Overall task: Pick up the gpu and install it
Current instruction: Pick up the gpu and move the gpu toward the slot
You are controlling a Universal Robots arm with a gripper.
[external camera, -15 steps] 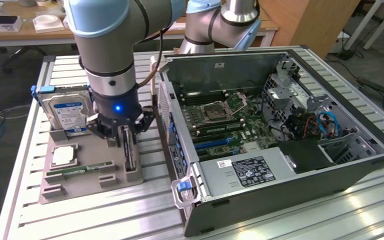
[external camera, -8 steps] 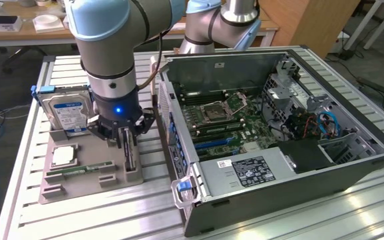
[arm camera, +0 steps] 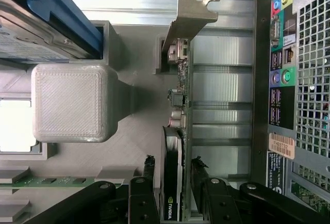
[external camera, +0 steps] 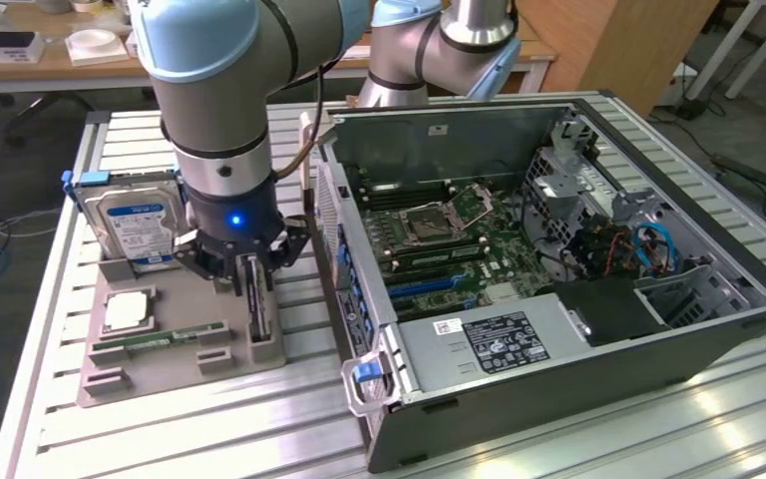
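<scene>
gripper (arm camera: 172,159) jaws wide open — gpu (arm camera: 171,195) standing on edge between them, not clamped.

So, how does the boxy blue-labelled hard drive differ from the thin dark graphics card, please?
The boxy blue-labelled hard drive is thick and silver; the thin dark graphics card is a slim strip. The open tool straddles the card, while the drive stands clear. Both stand on edge in the grey tray.
</scene>
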